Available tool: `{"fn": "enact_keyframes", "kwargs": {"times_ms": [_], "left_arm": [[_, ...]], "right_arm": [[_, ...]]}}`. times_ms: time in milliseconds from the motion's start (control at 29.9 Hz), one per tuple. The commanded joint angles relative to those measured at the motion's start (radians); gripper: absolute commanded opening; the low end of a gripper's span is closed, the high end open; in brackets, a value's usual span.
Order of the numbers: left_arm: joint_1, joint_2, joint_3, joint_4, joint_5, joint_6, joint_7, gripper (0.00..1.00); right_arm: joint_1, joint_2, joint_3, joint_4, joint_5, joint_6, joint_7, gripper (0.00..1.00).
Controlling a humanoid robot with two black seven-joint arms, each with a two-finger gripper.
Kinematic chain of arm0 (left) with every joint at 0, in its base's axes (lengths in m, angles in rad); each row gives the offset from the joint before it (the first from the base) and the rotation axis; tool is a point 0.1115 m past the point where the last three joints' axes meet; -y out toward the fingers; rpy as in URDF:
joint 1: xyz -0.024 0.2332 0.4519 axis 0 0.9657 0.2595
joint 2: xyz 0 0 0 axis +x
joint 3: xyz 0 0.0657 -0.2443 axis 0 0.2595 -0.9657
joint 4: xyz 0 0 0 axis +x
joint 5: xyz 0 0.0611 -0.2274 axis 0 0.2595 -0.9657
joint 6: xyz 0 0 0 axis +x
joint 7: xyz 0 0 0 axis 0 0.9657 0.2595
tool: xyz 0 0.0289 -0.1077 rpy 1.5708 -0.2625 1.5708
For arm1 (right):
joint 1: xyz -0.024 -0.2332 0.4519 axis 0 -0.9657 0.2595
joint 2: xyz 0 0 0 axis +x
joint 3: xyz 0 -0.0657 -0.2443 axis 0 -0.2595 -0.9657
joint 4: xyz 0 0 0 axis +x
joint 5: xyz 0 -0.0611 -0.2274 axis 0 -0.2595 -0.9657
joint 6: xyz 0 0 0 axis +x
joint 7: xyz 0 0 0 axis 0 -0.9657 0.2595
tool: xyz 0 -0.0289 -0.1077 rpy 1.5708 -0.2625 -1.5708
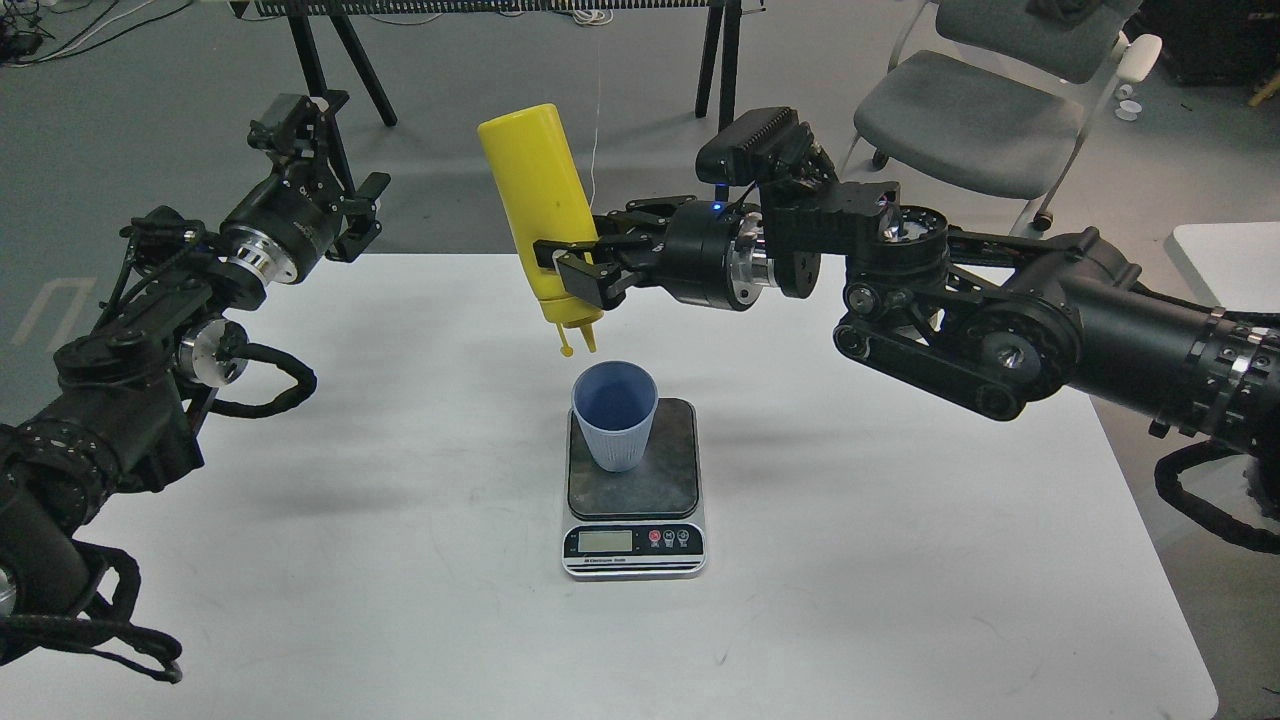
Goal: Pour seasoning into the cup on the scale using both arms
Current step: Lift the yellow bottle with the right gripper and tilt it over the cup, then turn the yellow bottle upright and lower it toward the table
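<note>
My right gripper point(572, 268) is shut on the yellow seasoning bottle point(540, 205) and holds it upside down, tilted, with its nozzle just above the far rim of the light-blue cup point(613, 415). The cap strap hangs beside the nozzle. The cup stands upright on the dark platform of the scale point(634, 485), in the middle of the white table point(900, 560). My left gripper point(352, 212) hangs empty above the table's far left corner, far from the cup, and looks open.
A grey chair point(965, 120) stands behind the table at the right. Black stand legs point(320, 60) rise on the floor behind the table. A second white surface point(1230, 260) shows at the right edge.
</note>
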Motion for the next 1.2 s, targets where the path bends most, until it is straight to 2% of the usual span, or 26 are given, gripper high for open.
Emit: {"fn": "enact_keyframes", "kwargs": {"times_ms": [0,167,234,467,601,701,768,835,902,935,1002,1069,1169], "left_arm": [[0.000,-0.001,-0.002,0.000,0.000,0.000,0.000,0.99],[-0.003,-0.001,-0.002,0.000,0.000,0.000,0.000,0.99],[-0.003,-0.003,0.000,0.000,-0.001,0.000,0.000,0.99],[-0.001,-0.006,-0.003,0.000,-0.001,0.000,0.000,0.99],[-0.003,-0.008,-0.003,0.000,-0.001,0.000,0.000,0.99],[-0.003,-0.008,-0.005,0.000,-0.001,0.000,0.000,0.99],[-0.003,-0.009,-0.005,0.000,-0.001,0.000,0.000,0.99],[-0.003,-0.009,-0.006,0.000,-0.001,0.000,0.000,0.99],[-0.001,-0.009,-0.008,0.000,-0.001,0.000,0.000,0.99],[-0.003,-0.012,-0.009,0.000,-0.003,0.000,0.000,0.99],[-0.003,-0.018,-0.009,0.000,-0.003,0.000,0.000,0.99],[-0.003,-0.021,-0.009,0.000,-0.003,0.000,0.000,0.99],[-0.003,-0.018,-0.006,0.000,-0.001,0.000,0.000,0.99]], "right_arm": [[0.003,-0.001,0.000,0.000,-0.001,0.001,0.000,0.30],[0.017,-0.023,0.017,-0.017,0.017,0.004,0.002,0.30],[0.020,-0.039,0.054,-0.037,0.118,0.036,0.008,0.30],[-0.025,-0.223,0.221,-0.051,0.927,0.377,0.002,0.30],[-0.107,-0.326,0.256,-0.077,1.392,0.382,-0.020,0.30],[-0.214,-0.391,0.252,-0.077,1.818,0.382,-0.078,0.30],[-0.302,-0.412,0.268,-0.068,1.996,0.382,-0.101,0.30],[-0.379,-0.461,0.311,-0.002,2.147,0.382,-0.100,0.29],[-0.478,-0.509,0.359,0.117,2.281,0.382,-0.089,0.29],[-0.535,-0.524,0.385,0.166,2.324,0.382,-0.063,0.29],[-0.644,-0.535,0.454,0.236,2.339,0.382,0.021,0.29],[-0.757,-0.530,0.508,0.289,2.336,0.382,0.069,0.29],[-0.893,-0.515,0.566,0.346,2.327,0.382,0.094,0.30]]}}
